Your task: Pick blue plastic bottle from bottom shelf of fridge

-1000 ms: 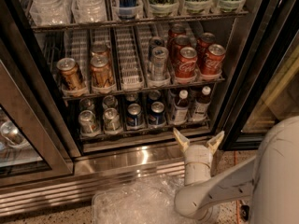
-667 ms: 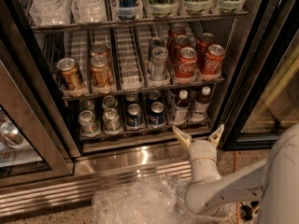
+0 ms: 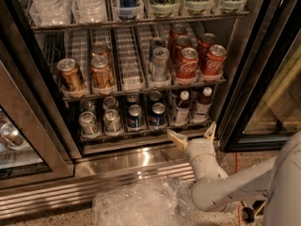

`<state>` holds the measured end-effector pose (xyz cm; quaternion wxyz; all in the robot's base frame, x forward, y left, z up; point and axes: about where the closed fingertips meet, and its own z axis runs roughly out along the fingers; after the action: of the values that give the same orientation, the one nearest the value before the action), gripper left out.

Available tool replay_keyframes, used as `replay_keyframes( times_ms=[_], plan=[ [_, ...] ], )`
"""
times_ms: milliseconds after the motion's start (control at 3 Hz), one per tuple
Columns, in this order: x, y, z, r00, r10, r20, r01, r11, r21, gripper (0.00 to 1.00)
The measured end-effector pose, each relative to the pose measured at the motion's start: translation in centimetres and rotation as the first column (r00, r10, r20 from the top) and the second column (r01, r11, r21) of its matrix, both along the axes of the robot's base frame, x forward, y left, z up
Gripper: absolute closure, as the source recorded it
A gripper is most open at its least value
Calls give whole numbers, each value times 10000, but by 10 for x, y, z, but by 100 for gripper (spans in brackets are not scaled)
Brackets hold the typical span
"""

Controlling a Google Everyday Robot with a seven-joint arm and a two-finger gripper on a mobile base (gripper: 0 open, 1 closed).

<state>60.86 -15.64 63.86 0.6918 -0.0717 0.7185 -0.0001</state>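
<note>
Hovering just outside the steel front lip of the bottom shelf [image 3: 141, 133], the claw [image 3: 194, 135] has its two pale fingers spread wide, with nothing between them. It sits low and right of centre in the fridge [image 3: 245, 65] opening, tips pointing up towards the rack.

The blue plastic bottle [image 3: 180, 109] stands upright at the front of its lane on that shelf, white cap up, just above and behind the claw's left finger. A second white-capped bottle [image 3: 202, 105] stands in the next lane to its right, near the dark door post. To its left are two blue Pepsi cans [image 3: 158, 115], then silver cans [image 3: 88, 123]. The bottle caps come close under the rack above, so room overhead is tight; the front of the lane is open apart from the lip.

On the higher rack, red cans [image 3: 187, 63] carry the Coca-Cola script; gold-brown cans [image 3: 70, 74] stand further left. The bottle labels are too small to read.

Crumpled clear plastic [image 3: 141, 204] lies on the floor below the stainless base.
</note>
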Motion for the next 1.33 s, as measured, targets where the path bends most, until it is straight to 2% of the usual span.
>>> replay_keyframes(
  times_ms=[333, 667, 1000, 1333],
  plan=[
    [0, 0, 0, 10000, -1, 1, 1, 10000, 1, 0],
    [3, 6, -5, 9999, -62, 104, 60, 9999, 122, 16],
    [6, 11, -9, 9999, -103, 127, 100, 9997, 235, 21],
    [9, 16, -12, 9998, -117, 188, 109, 9992, 393, 22]
  ],
)
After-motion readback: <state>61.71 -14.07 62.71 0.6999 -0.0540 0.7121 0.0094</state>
